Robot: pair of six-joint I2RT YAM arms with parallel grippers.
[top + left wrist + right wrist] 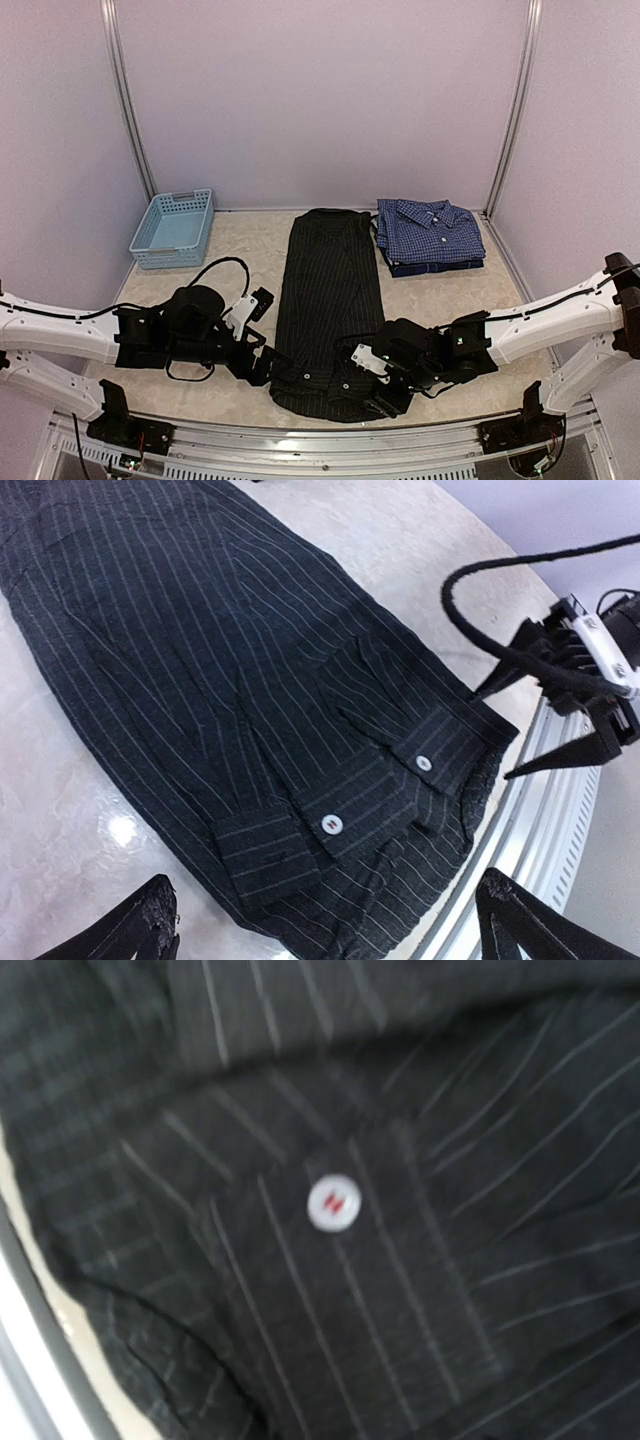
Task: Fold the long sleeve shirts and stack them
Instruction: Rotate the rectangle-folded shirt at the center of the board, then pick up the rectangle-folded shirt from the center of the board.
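The black pinstriped shirt [328, 300] lies lengthwise down the middle of the table, sleeves folded in, both cuffs with white buttons at its near end [332, 824]. The blue-navy check shirt [430, 235] lies folded at the back right. My left gripper [258, 362] is open at the near left edge of the black shirt; its fingertips [150, 925] hover well above the table. My right gripper [385, 398] hovers low over the near right corner. In the left wrist view [493, 736] its fingers look spread. The right wrist view shows only a cuff button [332, 1203] close up.
A light blue plastic basket [173, 228] stands at the back left. The table's metal front rail [545, 780] runs just past the shirt's near end. A black cable [470, 630] loops over the table near the right gripper. Walls close in three sides.
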